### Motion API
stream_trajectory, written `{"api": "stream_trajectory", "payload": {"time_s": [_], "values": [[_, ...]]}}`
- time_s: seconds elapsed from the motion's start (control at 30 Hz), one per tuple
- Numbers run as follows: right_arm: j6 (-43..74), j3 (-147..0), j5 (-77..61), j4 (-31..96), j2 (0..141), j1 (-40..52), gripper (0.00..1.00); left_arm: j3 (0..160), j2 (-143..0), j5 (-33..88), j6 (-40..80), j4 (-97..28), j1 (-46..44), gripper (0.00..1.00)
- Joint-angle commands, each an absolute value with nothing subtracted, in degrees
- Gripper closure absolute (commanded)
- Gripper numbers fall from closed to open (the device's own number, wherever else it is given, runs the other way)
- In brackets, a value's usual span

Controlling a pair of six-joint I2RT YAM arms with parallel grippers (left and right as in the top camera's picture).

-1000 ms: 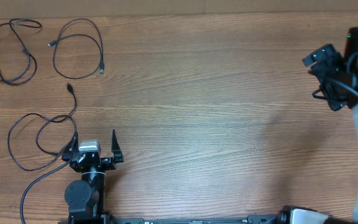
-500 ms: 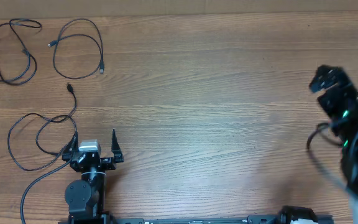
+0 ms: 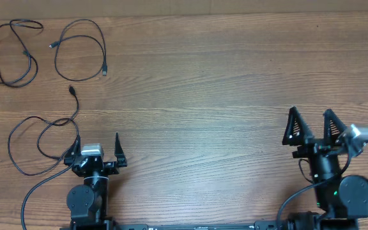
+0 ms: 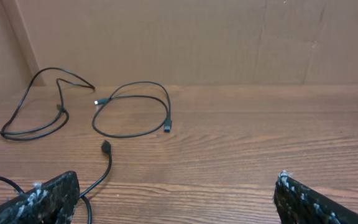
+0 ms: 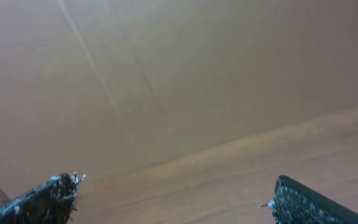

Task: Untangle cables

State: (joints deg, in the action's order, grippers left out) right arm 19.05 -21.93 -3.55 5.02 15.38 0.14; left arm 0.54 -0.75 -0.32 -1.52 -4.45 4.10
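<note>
Three thin black cables lie apart at the far left of the table. One (image 3: 25, 51) is in the back left corner, a second (image 3: 105, 71) forms a loop beside it, and a third (image 3: 10, 144) lies nearer, just left of my left gripper (image 3: 98, 144). The left wrist view shows the first (image 4: 27, 134), the looped second (image 4: 167, 129) and the plug end of the third (image 4: 106, 147) ahead of the left gripper (image 4: 176, 199), which is open and empty. My right gripper (image 3: 312, 124) is open and empty at the front right, far from the cables; it also shows in the right wrist view (image 5: 173, 199).
A brown cardboard wall (image 4: 197, 37) stands along the table's back edge. A thicker black wire (image 3: 24, 204) runs from the left gripper toward the front left. The right wrist view shows only table wood and the wall (image 5: 166, 74).
The right arm has swung from the far right edge down to the front right, its gripper now pointing toward the back. The left arm and the cables have not moved.
</note>
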Motion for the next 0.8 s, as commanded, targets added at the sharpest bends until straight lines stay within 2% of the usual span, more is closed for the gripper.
{"api": "stream_trajectory", "payload": {"time_s": [0.0, 0.1, 0.27, 0.77], "values": [[16.97, -14.13, -4.58, -1.23, 10.48, 0.51, 0.00, 0.27, -0.27, -1.04, -2.20, -4.36, 3.73, 0.00], [15.75, -9.15, -4.62, -6.15, 7.66, 0.54, 0.00, 0.27, -0.27, -1.04, -2.20, -4.36, 3.73, 0.00], [15.75, -4.05, -4.60, -6.50, 2.22, 0.54, 0.00, 0.27, -0.30, -1.04, -2.20, -4.38, 3.73, 0.01], [9.37, -0.45, -2.66, 4.91, 0.12, 0.69, 0.00, 0.27, -0.30, -1.04, -2.20, -4.36, 3.73, 0.00]]}}
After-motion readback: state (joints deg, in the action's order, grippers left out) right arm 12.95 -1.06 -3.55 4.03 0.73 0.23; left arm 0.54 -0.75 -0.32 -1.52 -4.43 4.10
